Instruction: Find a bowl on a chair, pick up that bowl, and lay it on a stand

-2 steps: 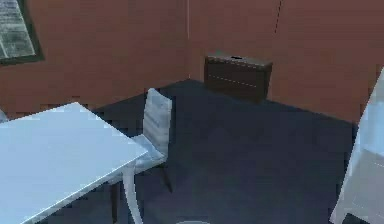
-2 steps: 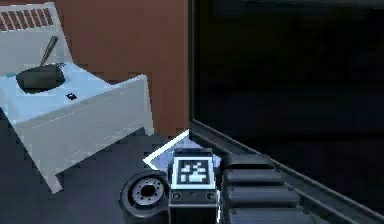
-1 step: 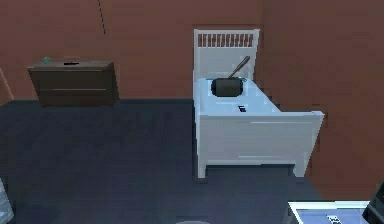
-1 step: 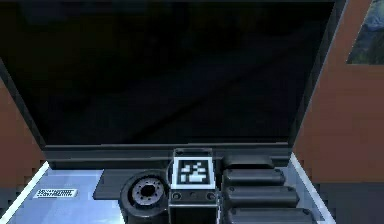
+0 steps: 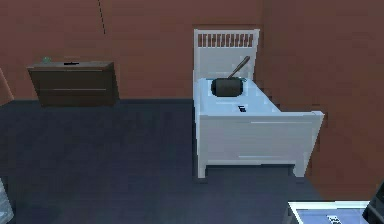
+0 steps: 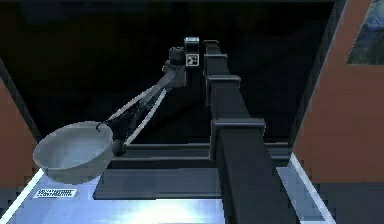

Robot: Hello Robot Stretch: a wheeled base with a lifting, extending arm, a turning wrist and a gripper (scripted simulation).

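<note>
A grey bowl [image 6: 72, 152] hangs at the far end of my gripper [image 6: 113, 139] at the arm side view's lower left, clear of the white top [image 6: 305, 195] below it, so the gripper holds the bowl. The thin fingers [image 6: 145, 105] slant down and left from the gripper's dark body beside the two white marked squares [image 6: 190, 50]. The dark arm bar [image 6: 240, 140] rises from the bottom edge. In the forward view a white piece of furniture with a slatted back [image 5: 245, 125] stands against the wall, with a dark pan [image 5: 228, 88] lying on it.
A brown low dresser [image 5: 72, 84] stands by the wall at the forward view's left, across dark floor [image 5: 110, 160]. A white object [image 5: 335, 212] sits at its bottom right corner. Behind the arm is a large dark framed panel [image 6: 100, 50]. A picture [image 6: 366, 35] hangs on the red-brown wall.
</note>
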